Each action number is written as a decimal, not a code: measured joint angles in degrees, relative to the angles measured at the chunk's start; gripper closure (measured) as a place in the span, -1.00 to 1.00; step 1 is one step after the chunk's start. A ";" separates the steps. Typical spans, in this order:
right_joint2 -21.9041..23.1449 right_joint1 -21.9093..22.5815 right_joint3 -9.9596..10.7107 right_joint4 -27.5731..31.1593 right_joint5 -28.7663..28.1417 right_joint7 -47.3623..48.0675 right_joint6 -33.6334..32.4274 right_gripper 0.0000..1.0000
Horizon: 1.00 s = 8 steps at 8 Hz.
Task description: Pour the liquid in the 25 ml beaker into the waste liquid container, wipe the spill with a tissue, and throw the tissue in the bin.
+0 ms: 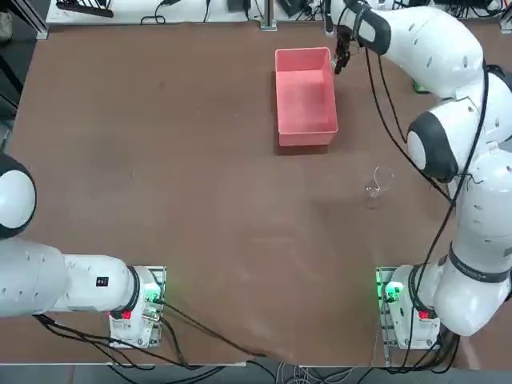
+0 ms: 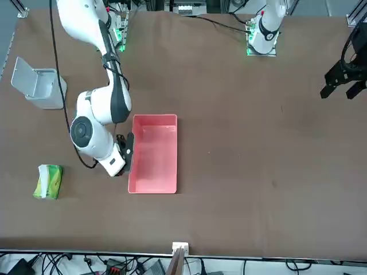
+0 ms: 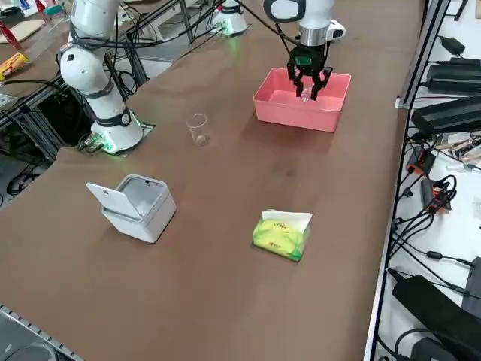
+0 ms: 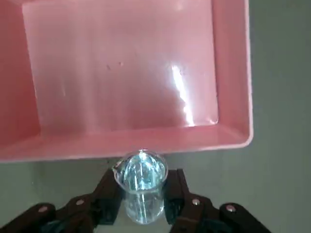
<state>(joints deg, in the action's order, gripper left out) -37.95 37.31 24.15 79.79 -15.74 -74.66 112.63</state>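
Tiny clear glass 25 ml beaker [image 4: 141, 187] held tilted, clenched in the right tool [image 4: 142, 200], just outside the pink rectangular plastic waste tray's [image 4: 233, 87] wall. Pouring step in hand. Next: carry over the rim, then tip slowly.

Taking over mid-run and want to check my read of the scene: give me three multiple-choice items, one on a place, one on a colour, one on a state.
1. Where is the right gripper?
A. beside the pink waste liquid container
B. over the bin
C. at the tissue pack

2. What colour is the tissue pack?
A. blue
B. green
C. red

3. What state is the bin's lid in?
A. shut
B. missing
C. flipped open

Answers:
1. A: the wrist view shows the container's wall just past the fingers.
2. B: its wrapper is green with a white sheet on top.
3. C: the lid stands raised at the back.
The gripper holds the 25 ml beaker.
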 joint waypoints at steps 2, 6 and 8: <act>0.04 1.01 -0.04 -3.19 5.25 4.31 -4.29 0.05; -0.66 3.64 -0.10 -6.59 13.62 9.10 -8.83 0.05; -1.22 4.24 -0.11 -6.91 19.71 9.42 -10.57 0.05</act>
<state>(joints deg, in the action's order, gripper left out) -39.16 41.55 24.04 72.88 3.96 -65.25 102.07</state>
